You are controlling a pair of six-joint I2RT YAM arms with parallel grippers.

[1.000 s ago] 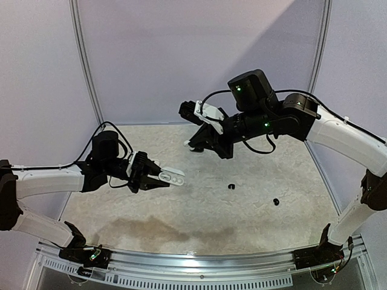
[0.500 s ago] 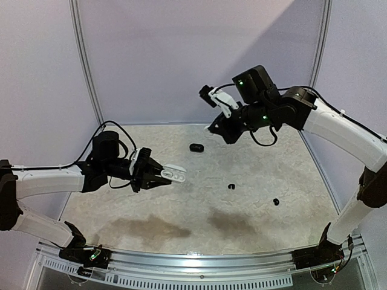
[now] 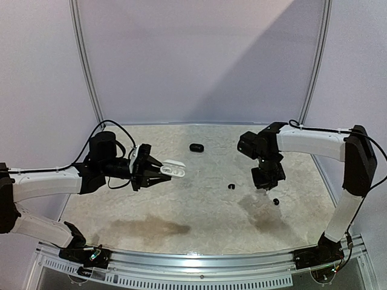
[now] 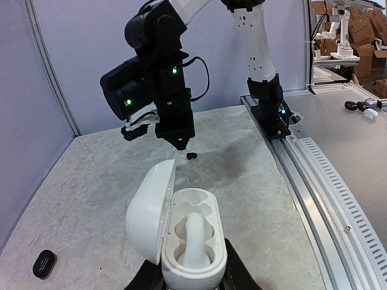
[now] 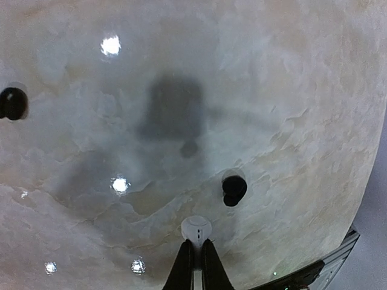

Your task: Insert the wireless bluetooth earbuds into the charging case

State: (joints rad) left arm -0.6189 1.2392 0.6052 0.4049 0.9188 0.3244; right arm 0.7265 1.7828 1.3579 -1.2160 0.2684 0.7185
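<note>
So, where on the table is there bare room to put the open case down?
Free: the near middle of the table, between the left gripper, the front rail and the black earbuds. Also free: left of the black case. Crowded: around the right gripper, by those earbuds.

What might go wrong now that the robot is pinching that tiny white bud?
1. The right gripper pinches the white bud only at its tips, so it may slip and fall.
2. The left gripper holds the open case by one end; pushing a bud in might tilt it.
3. A black bud lies close under the right gripper and may get bumped.
</note>
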